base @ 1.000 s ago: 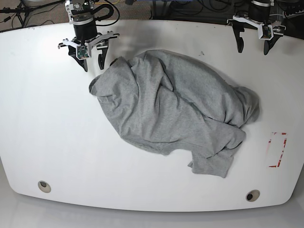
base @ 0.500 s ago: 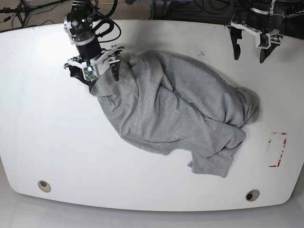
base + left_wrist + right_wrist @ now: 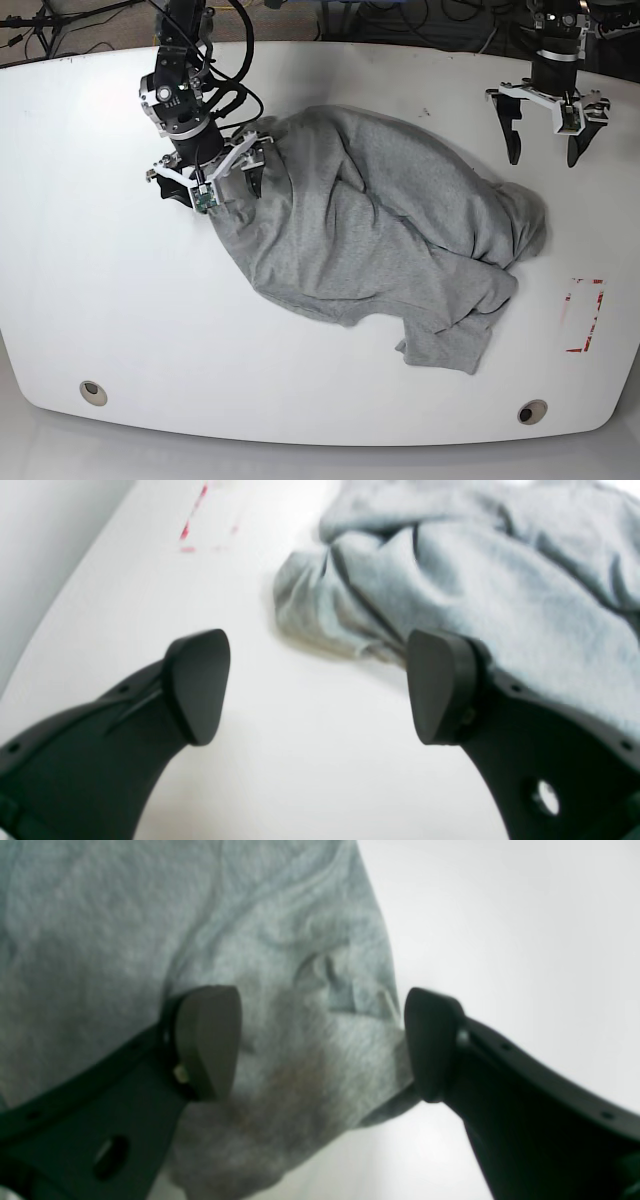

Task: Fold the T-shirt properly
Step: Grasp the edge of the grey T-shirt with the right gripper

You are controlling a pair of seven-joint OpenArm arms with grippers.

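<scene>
While the crumpled light heather-grey cotton T-shirt [image 3: 370, 235] lies heaped mid-table on the white tabletop [image 3: 100, 290], its long axis running diagonally, the right gripper [image 3: 207, 178] straddles the shirt's near corner, jaws wide, holding nothing. The left gripper [image 3: 543, 135], also wide and empty, hovers apart, farther from cloth.

Bright, even overhead light, soft shadows; both wrist views blurred, base view sharp.

Base view looks down on the whole table [image 3: 90, 290]; both wrist views sit close above it, sharing the T-shirt [image 3: 380, 240]
</scene>
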